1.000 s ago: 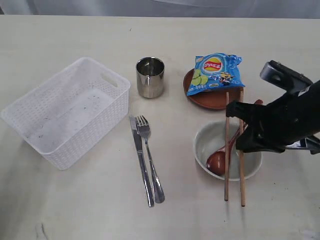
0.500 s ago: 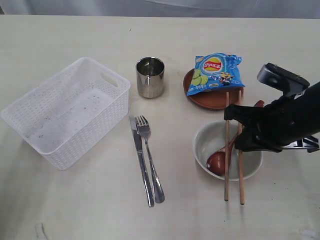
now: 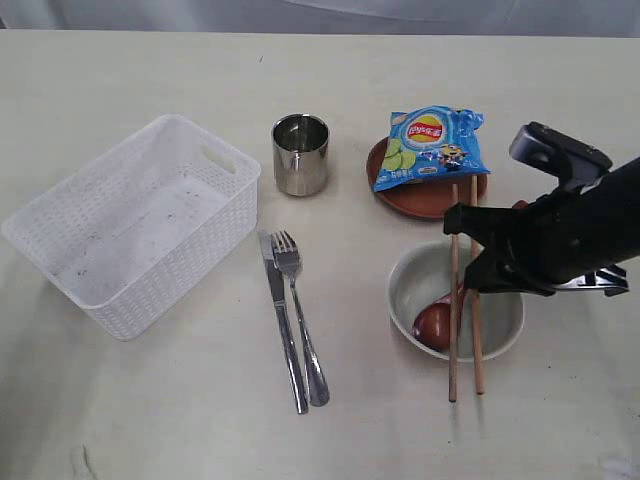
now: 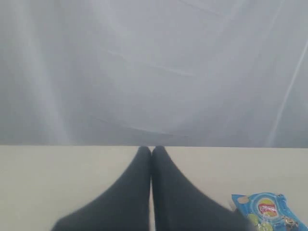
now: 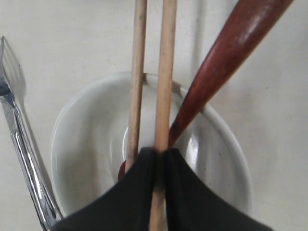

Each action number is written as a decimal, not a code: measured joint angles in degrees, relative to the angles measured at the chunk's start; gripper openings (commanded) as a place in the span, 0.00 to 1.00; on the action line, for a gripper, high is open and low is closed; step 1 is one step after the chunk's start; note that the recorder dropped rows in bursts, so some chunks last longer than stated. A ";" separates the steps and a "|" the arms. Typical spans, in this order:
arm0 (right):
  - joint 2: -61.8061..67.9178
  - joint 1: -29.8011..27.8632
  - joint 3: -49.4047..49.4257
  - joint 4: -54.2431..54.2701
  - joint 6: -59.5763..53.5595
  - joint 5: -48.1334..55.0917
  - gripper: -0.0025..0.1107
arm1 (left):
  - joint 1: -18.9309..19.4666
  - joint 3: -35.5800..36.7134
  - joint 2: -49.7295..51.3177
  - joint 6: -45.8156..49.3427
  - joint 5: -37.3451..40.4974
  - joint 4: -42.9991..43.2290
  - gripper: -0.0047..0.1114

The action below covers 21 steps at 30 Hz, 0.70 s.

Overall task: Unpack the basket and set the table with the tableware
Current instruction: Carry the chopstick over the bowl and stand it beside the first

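Note:
My right gripper [image 3: 468, 250] [image 5: 160, 153] is over the pale bowl [image 3: 415, 285] [image 5: 82, 144], shut on one wooden chopstick [image 3: 476, 350] [image 5: 166, 72]. The other chopstick [image 3: 453, 340] [image 5: 137, 72] lies close beside it across the bowl. The reddish-brown spoon [image 3: 433, 325] [image 5: 231, 62] rests in the bowl. The brown plate [image 3: 420, 203] sits behind it. The steel cup [image 3: 300, 153], knife [image 3: 280, 320] and fork [image 3: 300, 320] [image 5: 19, 134] are on the table [image 3: 180, 400]. The white basket [image 3: 235, 180] stands at the left with nothing in it. My left gripper [image 4: 151, 150] is shut and holds nothing; the exterior view does not show it.
A blue chip bag [image 3: 433, 147] [image 4: 267, 209] lies on the plate's far part. The right arm's black body [image 3: 580, 235] hangs over the table to the right of the bowl.
The right gripper has shifted a little left and toward the plate, carrying its chopstick closer to the other one. Everything else is as before.

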 measured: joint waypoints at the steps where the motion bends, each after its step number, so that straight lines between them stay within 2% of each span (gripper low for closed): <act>1: 0.00 0.00 0.00 0.13 -0.10 -0.15 0.02 | 0.00 0.00 0.00 0.00 0.00 0.00 0.04; 18: 0.13 0.00 0.00 0.23 -0.51 1.02 0.02 | 0.00 0.00 0.00 0.00 0.00 0.00 0.04; 20: 0.13 0.00 0.00 0.23 -0.51 1.02 0.05 | 0.00 0.00 0.00 0.00 0.00 0.00 0.04; 21: 0.13 0.00 0.00 0.23 -0.51 1.02 0.09 | 0.00 0.00 0.00 0.00 0.00 0.00 0.04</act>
